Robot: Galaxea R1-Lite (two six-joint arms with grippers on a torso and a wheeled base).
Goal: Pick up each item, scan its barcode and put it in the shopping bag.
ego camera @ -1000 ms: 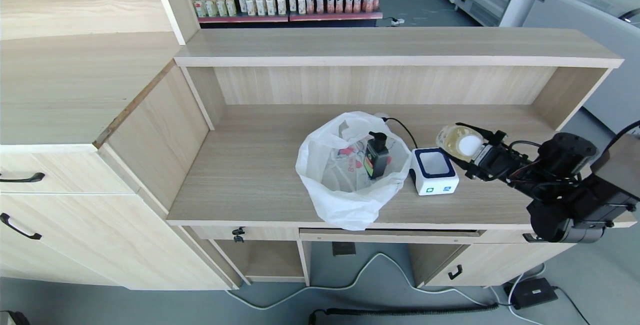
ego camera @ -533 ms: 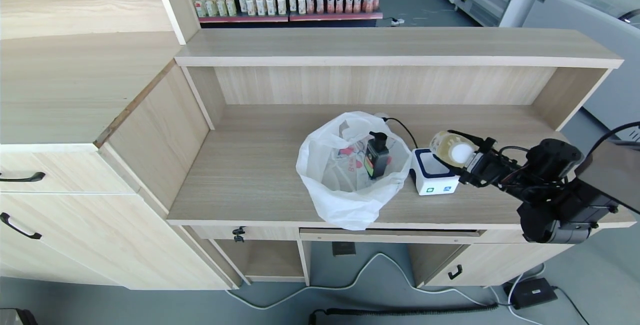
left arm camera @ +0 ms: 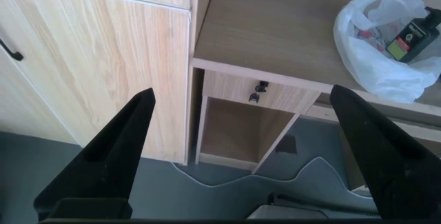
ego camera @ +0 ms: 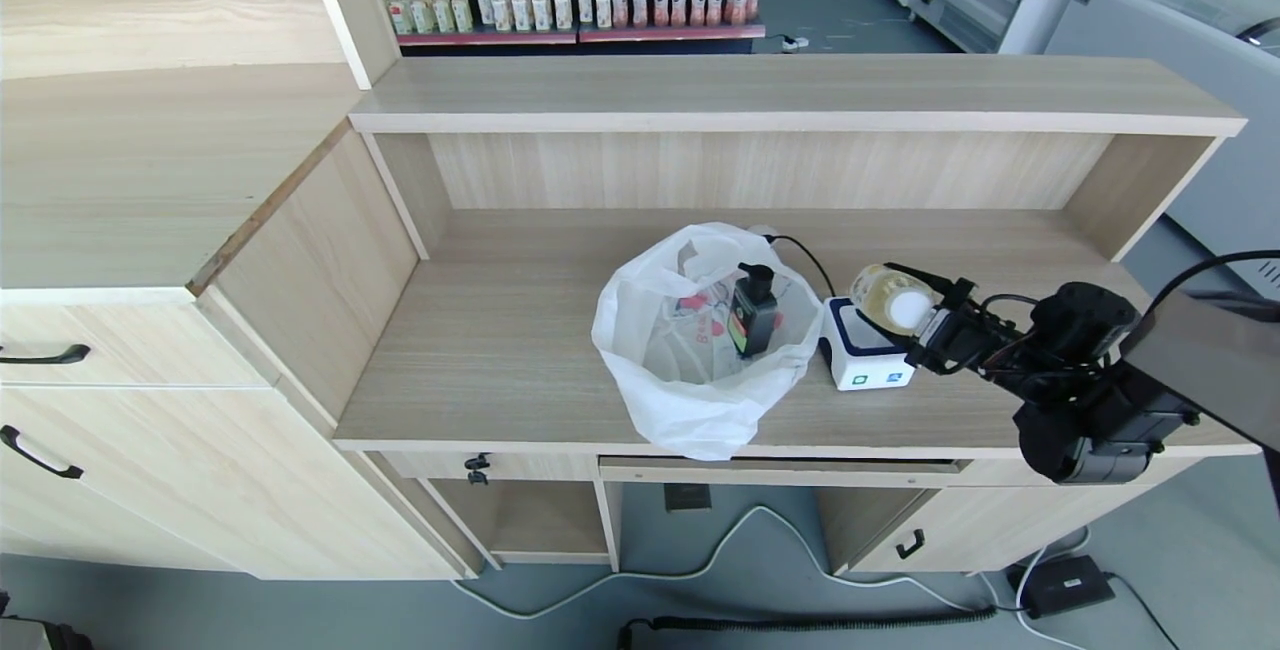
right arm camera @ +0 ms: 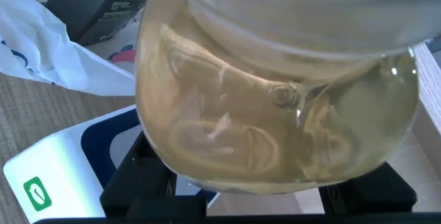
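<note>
Here, the right claw [ego camera: 893,302] is clamped around a jar [ego camera: 878,290] of yellowish liquid, held just above the scanner [ego camera: 866,367]; the shopping bag [ego camera: 690,400] is set beside that scanner. The left claw [left arm camera: 241,96] is spread wide, empty.

- Bright, even overhead light is falling on the counter [ego camera: 520,350], casting soft shadows under the shelf [ego camera: 790,90].
- Straight edges are bowing toward the head view's corners.
- Pale glints are showing on the bottle [right arm camera: 275,114].

wooden counter [ego camera: 520,330], shopping bag [ego camera: 690,400], scanner [ego camera: 865,365]
</note>
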